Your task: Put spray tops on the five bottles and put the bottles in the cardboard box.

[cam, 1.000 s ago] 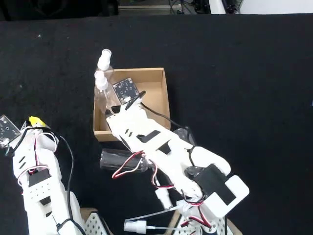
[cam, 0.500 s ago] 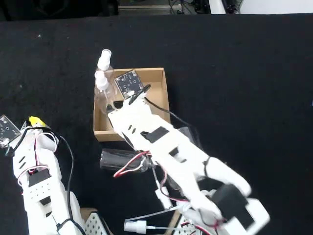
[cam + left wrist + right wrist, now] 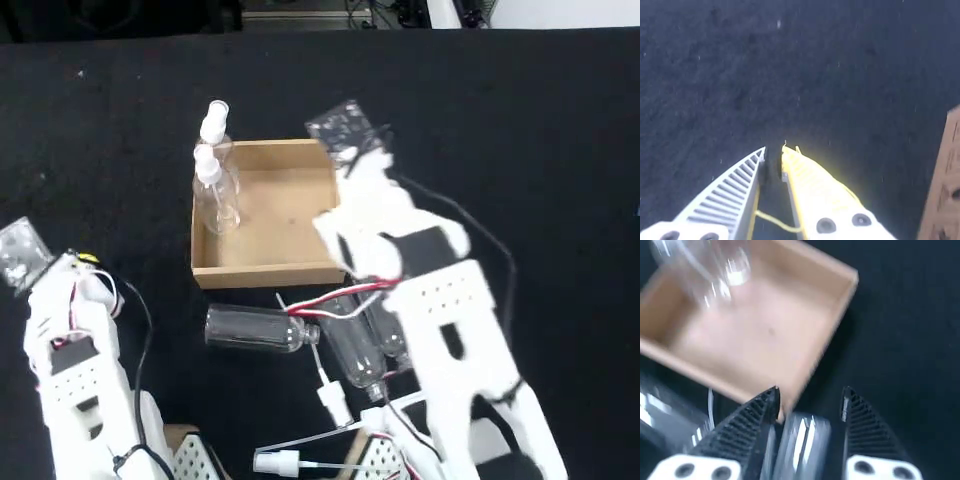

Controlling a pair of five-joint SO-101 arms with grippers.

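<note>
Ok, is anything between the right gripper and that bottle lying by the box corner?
Nothing visible does. The right gripper is open above the box's right edge, beyond the bottle. A second bottle lies close beside it and the box wall just beyond, neither between them.

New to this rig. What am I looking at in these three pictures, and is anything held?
Two small white robot arms sit at a black table. The high view looks down from above; the other two pictures come from cameras on the arms' wrists. The white-and-yellow left end effector is shut and empty. The black right end effector is open beyond a clear plastic bottle lying beside the brown cardboard box. Two bottles with white spray tops stand in the box; two other topless bottles and loose spray tops lie nearby.
</note>
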